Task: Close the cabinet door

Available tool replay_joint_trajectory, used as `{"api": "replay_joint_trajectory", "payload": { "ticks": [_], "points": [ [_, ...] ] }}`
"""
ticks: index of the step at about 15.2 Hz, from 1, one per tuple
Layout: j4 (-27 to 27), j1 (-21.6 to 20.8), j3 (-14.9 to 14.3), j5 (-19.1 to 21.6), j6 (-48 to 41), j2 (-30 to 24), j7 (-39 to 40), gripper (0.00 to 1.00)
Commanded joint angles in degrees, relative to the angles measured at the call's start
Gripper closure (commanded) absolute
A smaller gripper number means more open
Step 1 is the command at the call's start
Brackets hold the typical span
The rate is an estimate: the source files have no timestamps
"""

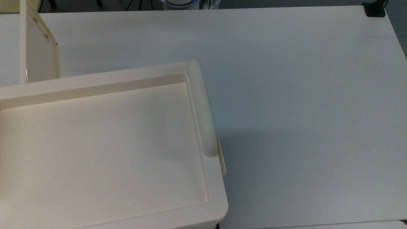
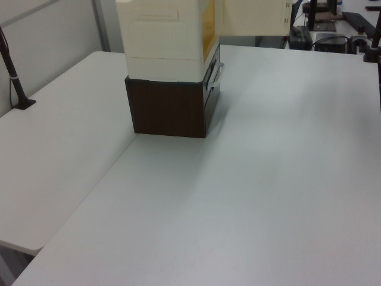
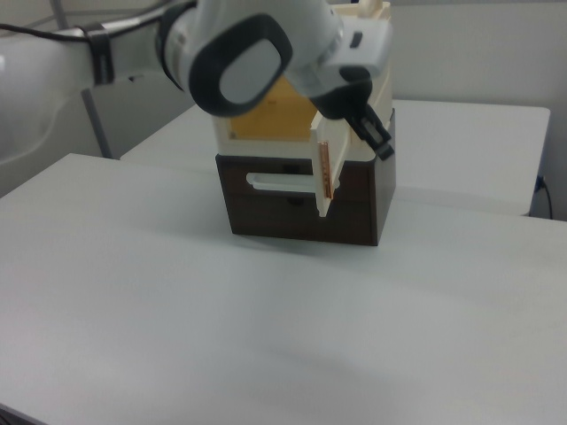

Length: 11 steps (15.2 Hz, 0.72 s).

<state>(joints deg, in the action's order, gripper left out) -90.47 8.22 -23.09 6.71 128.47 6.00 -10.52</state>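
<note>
while the cabinet door [image 3: 325, 168] is standing open, the gripper [image 3: 370, 131] is sitting just beside it
cabinet [image 1: 105, 149] is resting on a white table [image 1: 302, 95]; the gripper is shut.

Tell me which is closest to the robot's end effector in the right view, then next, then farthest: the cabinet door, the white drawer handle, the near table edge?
1. cabinet door, just left of the end effector.
2. white drawer handle, farther left.
3. near table edge, bottom left.

Cut off and hidden parts

The cabinet [image 1: 105, 143] runs past the top view's left edge; the arm [image 3: 266, 53] hides its top in the right view.
</note>
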Motion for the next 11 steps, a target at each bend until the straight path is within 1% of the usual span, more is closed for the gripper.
{"api": "replay_joint_trajectory", "payload": {
  "ticks": [1,5,9,11],
  "points": [
    [-1.99,-0.22,-0.02,0.32,3.01,1.12,2.25,1.0],
    [-3.39,-1.01,0.77,0.32,3.01,1.21,2.17,1.0],
    [-3.49,-3.64,0.86,0.32,2.4,1.56,1.64,1.0],
    [-3.31,-4.09,1.55,0.32,2.22,1.56,1.55,1.0]
  ]
}}
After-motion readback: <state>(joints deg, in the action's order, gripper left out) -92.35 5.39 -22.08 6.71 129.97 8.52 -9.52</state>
